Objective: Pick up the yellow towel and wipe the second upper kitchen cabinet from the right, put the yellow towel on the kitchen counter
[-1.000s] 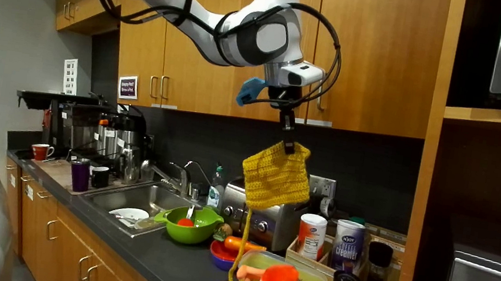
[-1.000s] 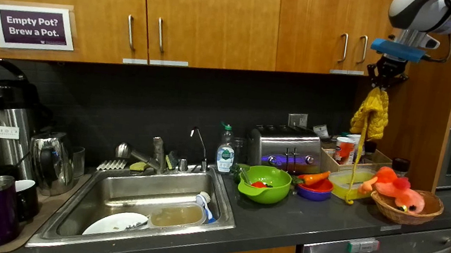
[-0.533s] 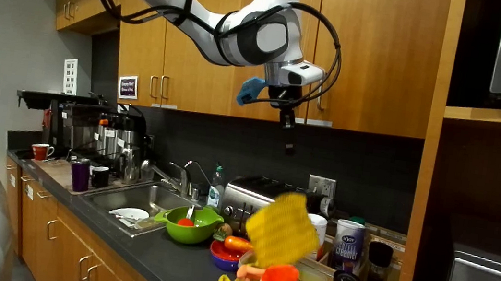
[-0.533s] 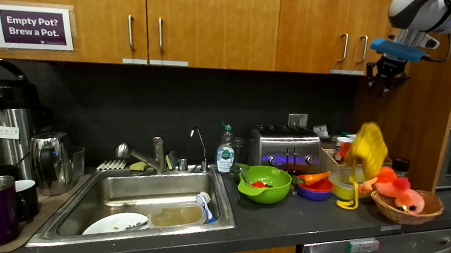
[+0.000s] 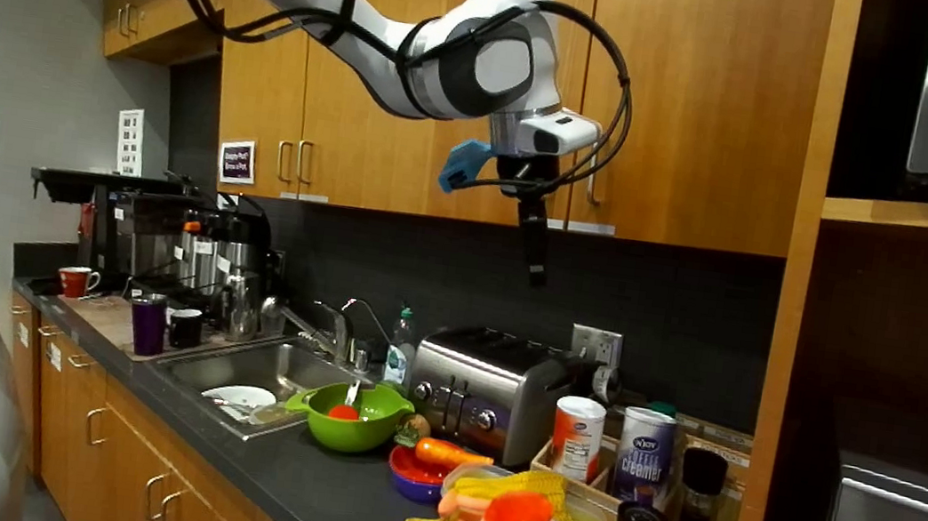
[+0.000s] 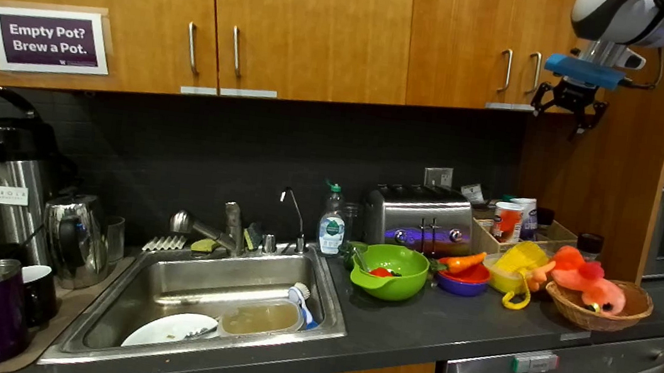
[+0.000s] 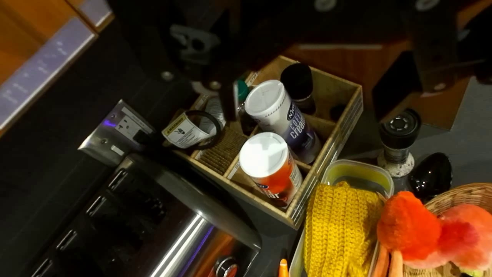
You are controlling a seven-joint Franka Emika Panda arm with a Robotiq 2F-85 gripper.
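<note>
The yellow towel (image 7: pixel 342 227) lies bunched over a clear food container (image 7: pixel 359 164) with a yellowish inside. Its knitted cord loops down onto the dark kitchen counter (image 6: pixel 398 321) beside the wicker basket, seen with the towel (image 6: pixel 522 259) in an exterior view. High above it hangs my gripper (image 6: pixel 556 122), jaws spread wide and nothing between them; in the wrist view its dark fingers (image 7: pixel 396 86) stand far apart. The second upper cabinet from the right (image 6: pixel 464 38) is closed, just left of the gripper.
A toaster (image 6: pixel 429 224) and a wooden organizer (image 7: pixel 326 154) with canisters stand behind the container. The wicker basket (image 6: pixel 640 303) holds a pink plush bird (image 6: pixel 586 284). A red bowl (image 6: pixel 473 273), a green colander (image 6: pixel 399 283) and the sink (image 6: pixel 334 320) lie to the left.
My gripper has opened and let go of the towel, which dropped straight down onto the container and counter. The arm has risen very slightly.
</note>
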